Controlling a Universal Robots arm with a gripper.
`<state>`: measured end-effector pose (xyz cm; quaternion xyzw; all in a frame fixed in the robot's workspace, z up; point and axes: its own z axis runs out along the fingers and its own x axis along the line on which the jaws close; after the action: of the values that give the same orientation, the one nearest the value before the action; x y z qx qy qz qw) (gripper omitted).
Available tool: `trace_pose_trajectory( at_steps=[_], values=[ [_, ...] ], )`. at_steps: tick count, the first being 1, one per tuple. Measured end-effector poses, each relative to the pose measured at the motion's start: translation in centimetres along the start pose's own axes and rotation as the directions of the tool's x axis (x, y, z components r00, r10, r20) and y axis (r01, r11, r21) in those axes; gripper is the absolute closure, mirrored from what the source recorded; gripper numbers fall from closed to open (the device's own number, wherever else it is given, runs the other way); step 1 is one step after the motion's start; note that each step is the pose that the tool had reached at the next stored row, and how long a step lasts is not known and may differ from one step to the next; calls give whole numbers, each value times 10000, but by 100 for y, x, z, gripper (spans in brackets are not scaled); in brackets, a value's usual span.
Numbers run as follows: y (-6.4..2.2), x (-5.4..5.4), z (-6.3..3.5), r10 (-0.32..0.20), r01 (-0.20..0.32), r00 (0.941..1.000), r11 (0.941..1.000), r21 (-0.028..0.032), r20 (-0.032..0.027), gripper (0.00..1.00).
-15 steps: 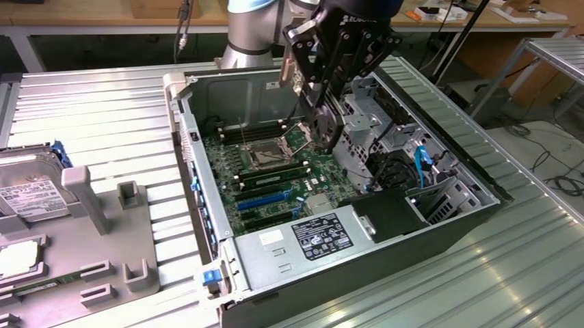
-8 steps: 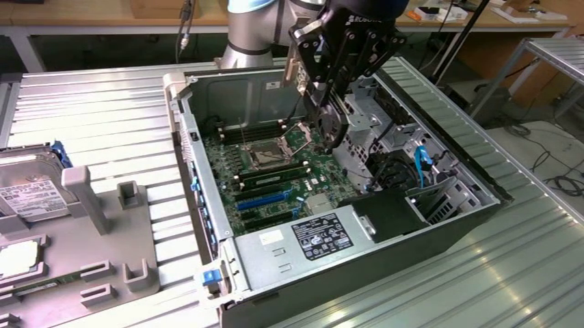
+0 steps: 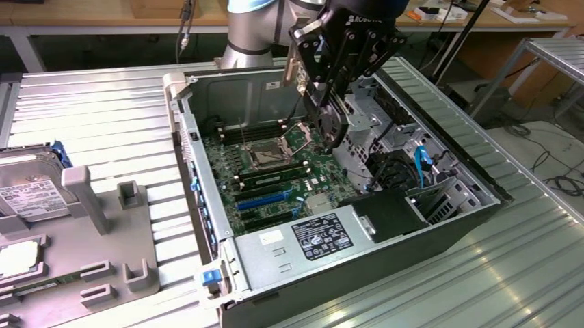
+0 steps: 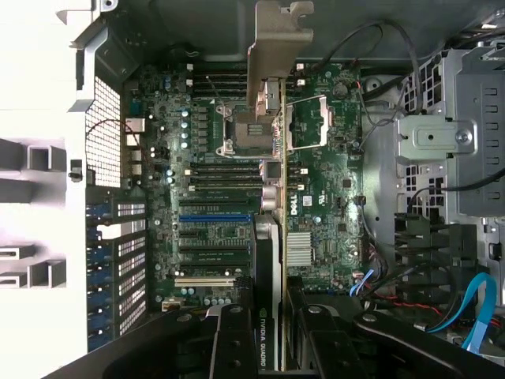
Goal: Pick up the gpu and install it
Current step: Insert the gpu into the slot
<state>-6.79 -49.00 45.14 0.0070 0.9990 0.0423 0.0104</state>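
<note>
Tool (image 3: pixel 323 102) clamped on the gpu (image 3: pixel 334 133) — card held on edge over the motherboard (image 3: pixel 315 172), inside the open computer case (image 3: pixel 239 96) on the counter (image 3: pixel 100 96).

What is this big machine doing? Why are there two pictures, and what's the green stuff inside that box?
It is a robot arm, a machine that moves a bit like your own arm. One picture comes from a camera standing nearby. The other comes from a camera on the arm's wrist, looking down into the box.

At the arm's end are black fingers. They are squeezing a graphics card, a flat computer part with a silver metal strip at one end.

The box is an open computer case, lying on a grey ribbed table. The green stuff is the main board, where parts plug in. The card seems to hang above it, not plugged in yet. At the exterior view's left lies a hard drive with a white label.
</note>
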Motion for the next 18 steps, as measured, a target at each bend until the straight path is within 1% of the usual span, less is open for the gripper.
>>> trace_pose_trajectory(
  at_steps=[4, 9, 18],
  values=[
    [0, 0, 0, -9, 9, 10000, 10000, 0, -1, 73],
    [0, 0, 1, -328, 328, 9995, 9995, -7, -28, 73],
    [0, 0, 2, -718, 718, 9974, 9974, -17, -60, 73]
  ],
)
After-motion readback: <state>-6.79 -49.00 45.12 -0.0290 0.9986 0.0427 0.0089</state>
